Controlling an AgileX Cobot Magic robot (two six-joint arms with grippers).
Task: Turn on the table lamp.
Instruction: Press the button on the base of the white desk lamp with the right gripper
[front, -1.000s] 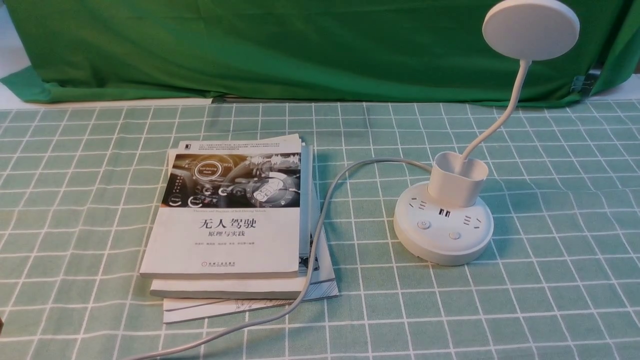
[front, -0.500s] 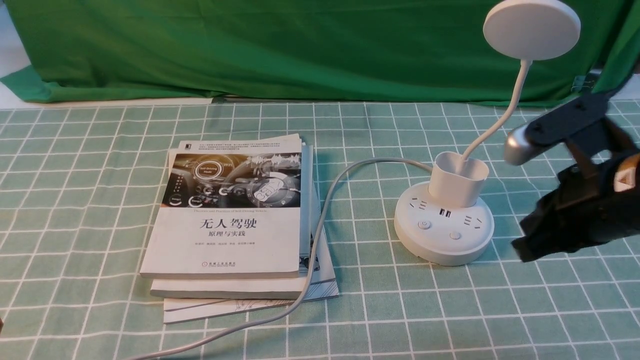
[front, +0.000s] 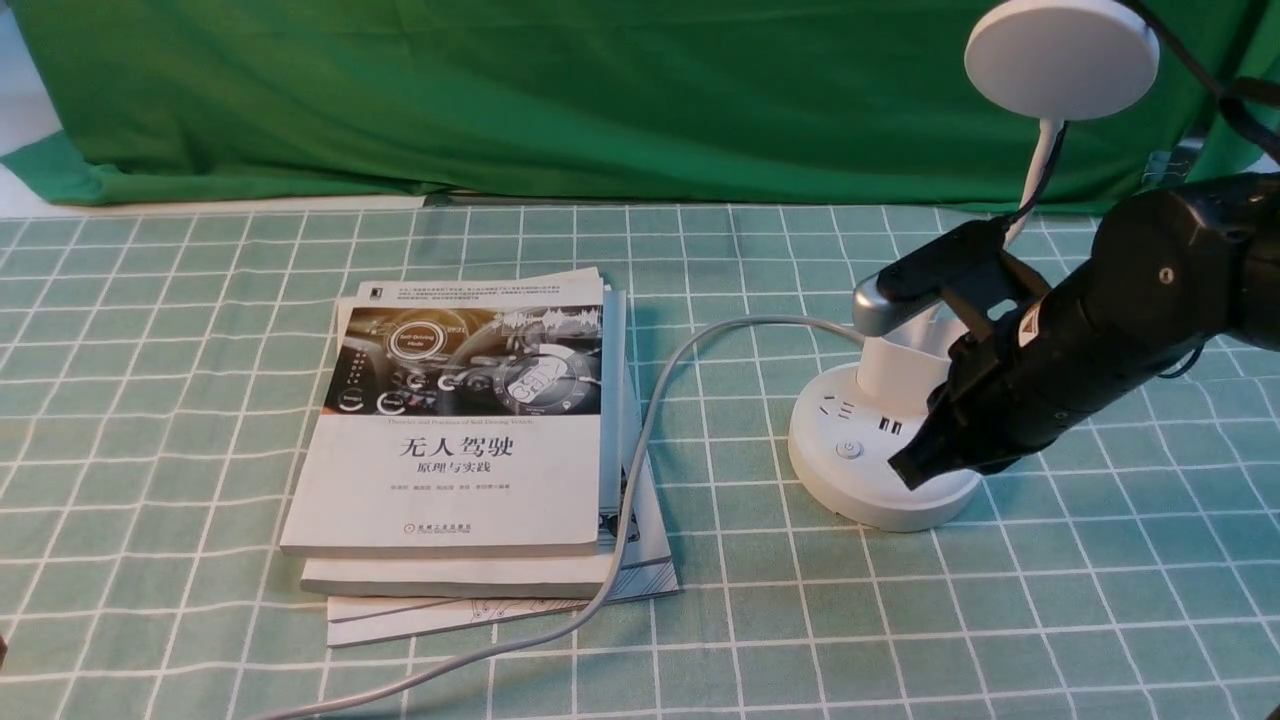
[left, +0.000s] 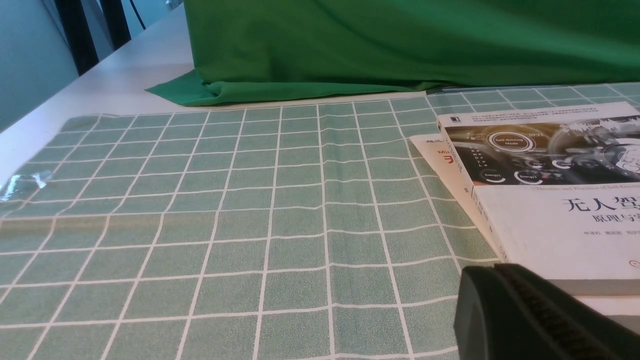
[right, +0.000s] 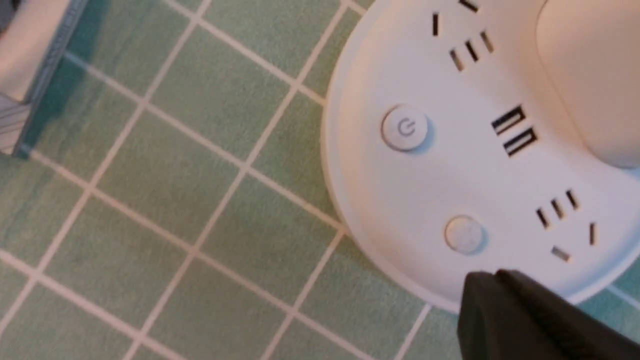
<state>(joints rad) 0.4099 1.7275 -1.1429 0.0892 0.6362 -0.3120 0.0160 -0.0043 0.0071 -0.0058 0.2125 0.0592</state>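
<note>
The white table lamp stands at the right of the table: round disc head (front: 1062, 58), thin neck (front: 1040, 160), cup holder (front: 895, 375) and round socket base (front: 850, 495). Its grey cord (front: 640, 440) runs left over the books. My right gripper (front: 905, 470) is shut, its tip low over the base's front right. In the right wrist view the shut tip (right: 487, 285) sits just short of the plain round button (right: 464, 234), and the power-symbol button (right: 405, 128) lies farther off. The disc head looks unlit. My left gripper (left: 492, 280) is shut and empty, out of the front view.
A stack of books (front: 460, 430) lies left of the lamp on the green checked cloth (front: 200, 400). A green curtain (front: 600, 100) hangs along the back. In the left wrist view the top book (left: 550, 210) lies well beyond the left gripper.
The right arm came in from the right edge and moved left and down, from beside the lamp base to over its front right part. The lamp and books stayed put.
</note>
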